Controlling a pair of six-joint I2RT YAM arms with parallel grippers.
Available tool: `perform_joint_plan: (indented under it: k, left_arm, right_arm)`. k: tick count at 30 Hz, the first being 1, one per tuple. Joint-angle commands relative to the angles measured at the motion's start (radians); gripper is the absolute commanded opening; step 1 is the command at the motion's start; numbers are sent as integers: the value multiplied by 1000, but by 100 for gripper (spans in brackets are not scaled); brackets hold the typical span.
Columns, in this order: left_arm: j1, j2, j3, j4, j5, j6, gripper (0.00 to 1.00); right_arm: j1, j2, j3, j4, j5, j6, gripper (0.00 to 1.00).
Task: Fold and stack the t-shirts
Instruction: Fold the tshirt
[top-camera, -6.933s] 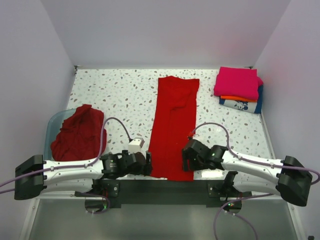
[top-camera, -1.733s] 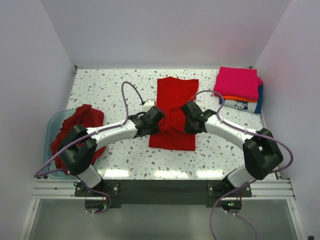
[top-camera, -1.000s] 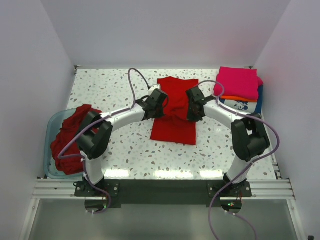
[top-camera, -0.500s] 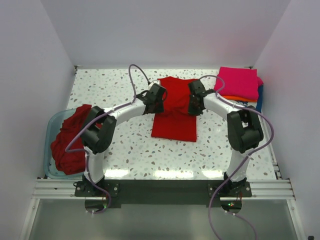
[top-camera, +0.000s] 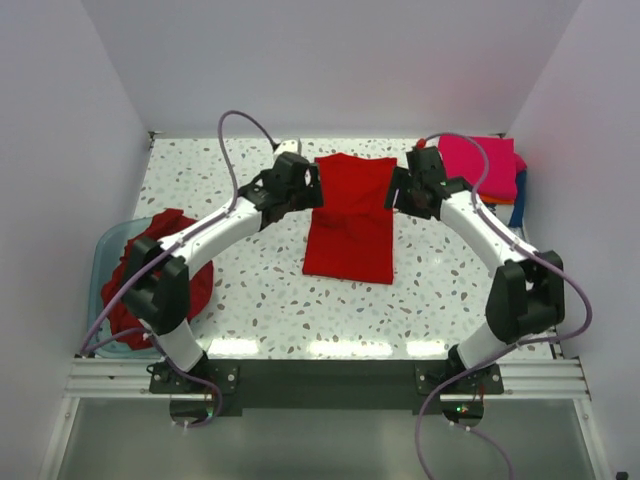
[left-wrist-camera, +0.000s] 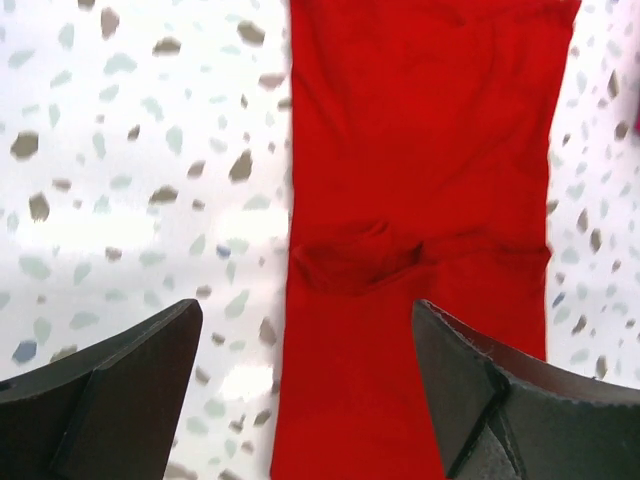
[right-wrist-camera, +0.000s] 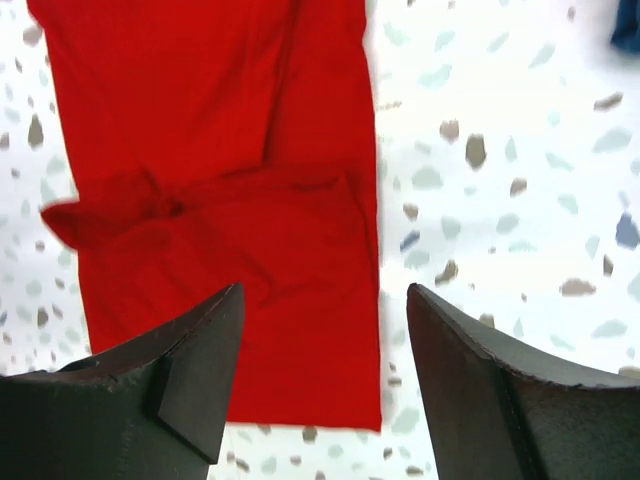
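Speckled table (top-camera: 190, 175): left tool (top-camera: 312, 188) and right tool (top-camera: 398, 192) spread, flanking red t-shirt (top-camera: 350, 225) at its far edges.

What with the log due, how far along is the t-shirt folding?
Done: a folded stack, far right. In hand: the red t-shirt, folded over, lies free; left gripper and right gripper are open. Left: stacking it, plus the crumpled shirt in the tub.

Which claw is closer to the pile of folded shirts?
Right. The right claw hovers just left of the pile; the left claw is across the red shirt, at its left edge.
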Motion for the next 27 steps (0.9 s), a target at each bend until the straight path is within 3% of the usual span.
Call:
perform_joint_plan:
  k: [1, 9, 12, 27]
  left_arm:
    - [-4, -108, -180, 64, 59, 22, 91]
    - [-29, -315, -551, 222, 173, -12, 91]
    - [-44, -346, -622, 264, 196, -46, 91]
    - [-78, -265, -671, 350, 221, -110, 85]
  right_arm:
    - [4, -105, -130, 20, -81, 0, 70]
    - [16, -282, -454, 112, -183, 56, 70]
    - [34, -300, -529, 147, -201, 77, 70]
    - [53, -282, -626, 230, -223, 123, 65]
